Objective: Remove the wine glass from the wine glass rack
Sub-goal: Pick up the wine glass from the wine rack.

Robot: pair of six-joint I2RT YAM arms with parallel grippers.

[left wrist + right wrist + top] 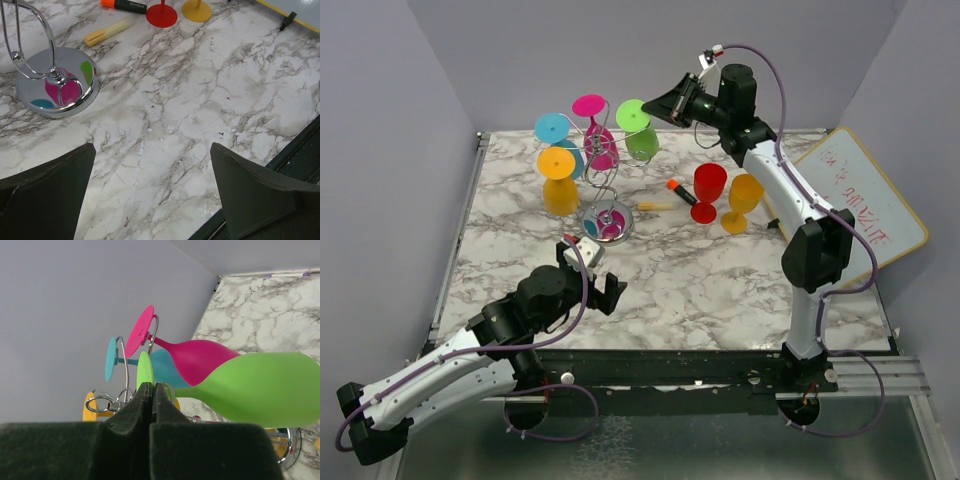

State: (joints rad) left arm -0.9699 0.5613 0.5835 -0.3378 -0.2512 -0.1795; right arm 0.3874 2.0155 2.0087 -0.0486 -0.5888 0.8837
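Removal not yet achieved: the green glass [641, 143] hangs upside down on the rack [607, 222], near the back of the worktop [720, 290]. The right tool [152, 386], fingers pressed together, sits at the glass's foot. The left tool [152, 147] is spread open, idle.

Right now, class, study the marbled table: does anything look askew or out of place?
The yellow-framed whiteboard lies skewed, apparently reaching past the marbled table's right edge. Nothing looks spilled or broken.
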